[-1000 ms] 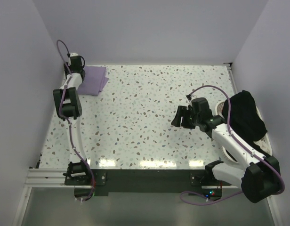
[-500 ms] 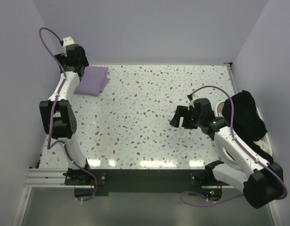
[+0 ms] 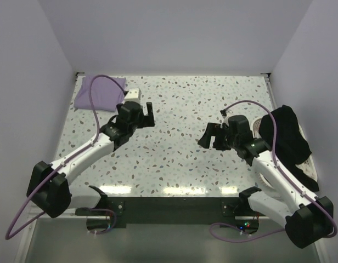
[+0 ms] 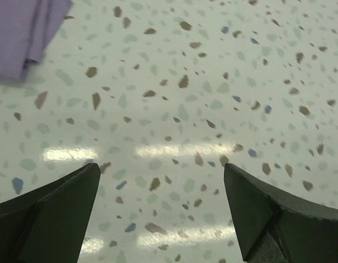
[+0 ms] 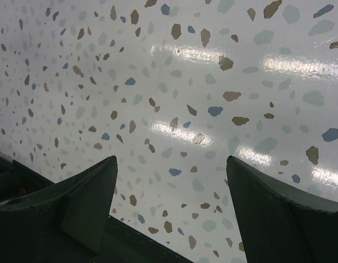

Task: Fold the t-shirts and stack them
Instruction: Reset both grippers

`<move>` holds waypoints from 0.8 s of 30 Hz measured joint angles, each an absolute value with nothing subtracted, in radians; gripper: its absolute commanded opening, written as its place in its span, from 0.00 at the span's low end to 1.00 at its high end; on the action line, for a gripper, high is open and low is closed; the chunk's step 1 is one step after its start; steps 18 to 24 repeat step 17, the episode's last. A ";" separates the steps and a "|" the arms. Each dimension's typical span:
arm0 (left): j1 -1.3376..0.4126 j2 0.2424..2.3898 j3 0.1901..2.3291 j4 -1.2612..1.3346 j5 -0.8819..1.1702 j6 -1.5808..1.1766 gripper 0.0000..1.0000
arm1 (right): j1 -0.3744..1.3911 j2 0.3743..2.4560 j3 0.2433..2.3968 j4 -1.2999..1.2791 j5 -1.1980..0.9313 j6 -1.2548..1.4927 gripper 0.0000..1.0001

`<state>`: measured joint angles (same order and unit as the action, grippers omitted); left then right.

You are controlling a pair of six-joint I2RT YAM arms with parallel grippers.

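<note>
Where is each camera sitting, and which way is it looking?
Top camera: above and behind the arms, looking down at the speckled table; shows both arms, left pincer, right pincer, purple shirt, black shirt.
Left wrist camera: on the left wrist, facing down at the table; shows its own open pincer and a purple shirt corner.
Right wrist camera: on the right wrist, facing down at the table; shows its own open pincer.
Shared: top and left wrist views both catch the purple shirt.

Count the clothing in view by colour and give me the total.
Purple folded t-shirt: 1
Black clothing heap: 1 (how many shirts it holds cannot be told)
Total: 2
</note>
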<state>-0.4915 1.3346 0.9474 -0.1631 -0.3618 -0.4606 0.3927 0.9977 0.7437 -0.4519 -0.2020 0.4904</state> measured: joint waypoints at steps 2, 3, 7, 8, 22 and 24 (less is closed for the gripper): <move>-0.575 1.286 0.918 -0.169 -0.347 -0.465 1.00 | 0.393 0.989 0.744 -0.452 -0.202 0.494 0.84; -0.611 1.267 0.911 -0.170 -0.334 -0.464 1.00 | 0.393 0.985 0.744 -0.452 -0.201 0.496 0.84; -0.693 1.216 0.908 -0.183 -0.281 -0.451 1.00 | 0.393 0.970 0.744 -0.455 -0.191 0.498 0.84; -0.702 1.211 0.908 -0.190 -0.265 -0.446 1.00 | 0.393 0.967 0.744 -0.457 -0.185 0.498 0.84; -0.710 1.174 0.887 -0.249 -0.124 -0.398 1.00 | 0.393 0.947 0.744 -0.456 -0.120 0.519 0.84; -0.710 1.174 0.887 -0.249 -0.124 -0.398 1.00 | 0.393 0.947 0.744 -0.456 -0.120 0.519 0.84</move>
